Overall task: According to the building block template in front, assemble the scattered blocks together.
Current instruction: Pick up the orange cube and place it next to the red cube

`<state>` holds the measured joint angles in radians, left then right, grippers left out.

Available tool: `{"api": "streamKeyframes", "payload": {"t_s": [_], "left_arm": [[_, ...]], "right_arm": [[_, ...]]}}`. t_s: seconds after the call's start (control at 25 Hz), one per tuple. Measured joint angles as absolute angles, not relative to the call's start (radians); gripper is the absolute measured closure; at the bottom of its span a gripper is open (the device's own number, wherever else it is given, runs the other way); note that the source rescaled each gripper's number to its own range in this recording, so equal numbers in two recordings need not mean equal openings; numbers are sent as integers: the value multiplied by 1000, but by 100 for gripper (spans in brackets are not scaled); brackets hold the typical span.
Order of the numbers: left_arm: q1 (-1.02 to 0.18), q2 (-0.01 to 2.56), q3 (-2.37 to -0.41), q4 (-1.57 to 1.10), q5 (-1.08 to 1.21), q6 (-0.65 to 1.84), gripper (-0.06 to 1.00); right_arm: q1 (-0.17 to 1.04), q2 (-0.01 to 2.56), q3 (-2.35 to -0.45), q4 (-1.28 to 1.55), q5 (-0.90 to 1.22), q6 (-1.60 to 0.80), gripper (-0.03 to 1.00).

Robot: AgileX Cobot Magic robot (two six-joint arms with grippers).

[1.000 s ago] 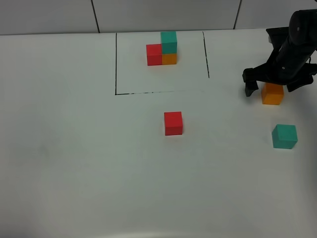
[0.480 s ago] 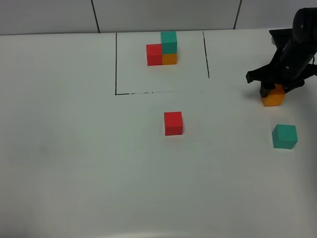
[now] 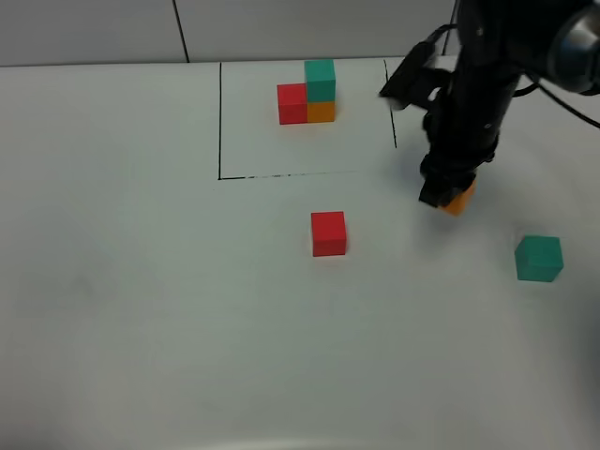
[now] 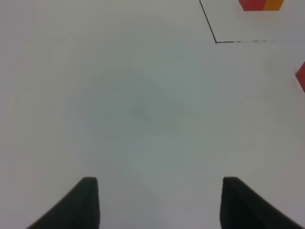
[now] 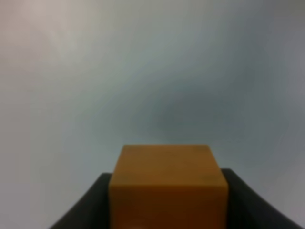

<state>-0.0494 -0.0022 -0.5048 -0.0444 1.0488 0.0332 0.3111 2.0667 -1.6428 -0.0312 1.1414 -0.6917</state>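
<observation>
The template [image 3: 307, 92] stands in the black-outlined square at the back: a red block beside an orange block with a teal block on top. A loose red block [image 3: 328, 232] lies mid-table. A loose teal block [image 3: 538, 258] lies at the right. My right gripper [image 3: 450, 195] is shut on the orange block [image 3: 459, 199], right of the red block and just off the outline's front right corner. The right wrist view shows the orange block [image 5: 167, 183] between the dark fingers. My left gripper [image 4: 157, 202] is open over bare table, out of the high view.
The black outline [image 3: 219, 122] marks the template area on the white table. The left wrist view catches the outline's corner [image 4: 215, 42], the template's base [image 4: 261, 4] and an edge of the loose red block [image 4: 301, 75].
My right gripper closed on the orange block at the far right and carried it left and forward, toward the loose red block. The arm now reaches across the outline's right side.
</observation>
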Motion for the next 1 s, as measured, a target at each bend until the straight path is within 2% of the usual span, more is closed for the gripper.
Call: {"api": "streamKeyframes", "payload": {"t_s": [0.12,0.32,1.0], "left_arm": [[-49,-2,-505,-44,1049,33,72],[-49,-2,-505,-44,1049,33,72],[-49,-2,-505,-44,1049,33,72]], "right_arm": [[388,2074,-1643,-56,1154,-847,94],[416,2097,-1643,-37,1154,-983,94],[419,2186,-1643,95,996,-1082,94]]}}
